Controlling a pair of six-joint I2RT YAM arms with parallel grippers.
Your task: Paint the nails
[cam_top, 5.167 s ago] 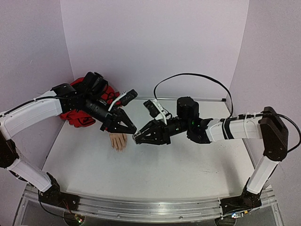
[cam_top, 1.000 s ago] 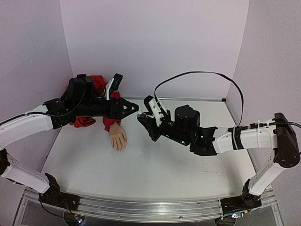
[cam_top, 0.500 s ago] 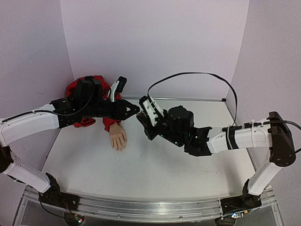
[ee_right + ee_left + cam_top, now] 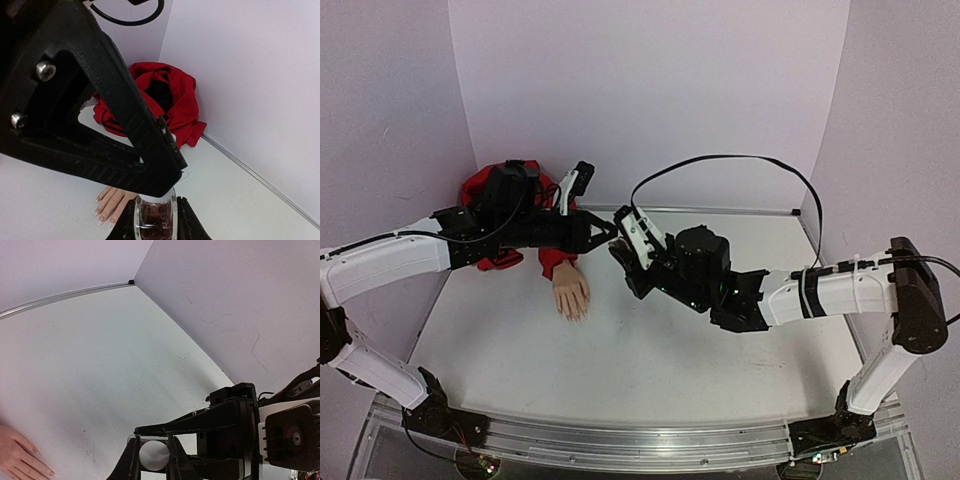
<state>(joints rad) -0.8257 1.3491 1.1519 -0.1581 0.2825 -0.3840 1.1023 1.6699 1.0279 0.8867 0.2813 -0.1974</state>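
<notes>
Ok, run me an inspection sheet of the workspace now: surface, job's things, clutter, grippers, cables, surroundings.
Surface: white table, faintly scuffed.
Job's things: mannequin hand lies flat, nails pale, red sleeve bunched in the far-left corner; polish bottle held off the table.
Clutter: nothing seen.
Grippers: left gripper shut on the white cap, right gripper shut on the polish bottle, tip to tip.
Cables: black cable loops above the right arm.
Surroundings: plain lilac walls.
</notes>
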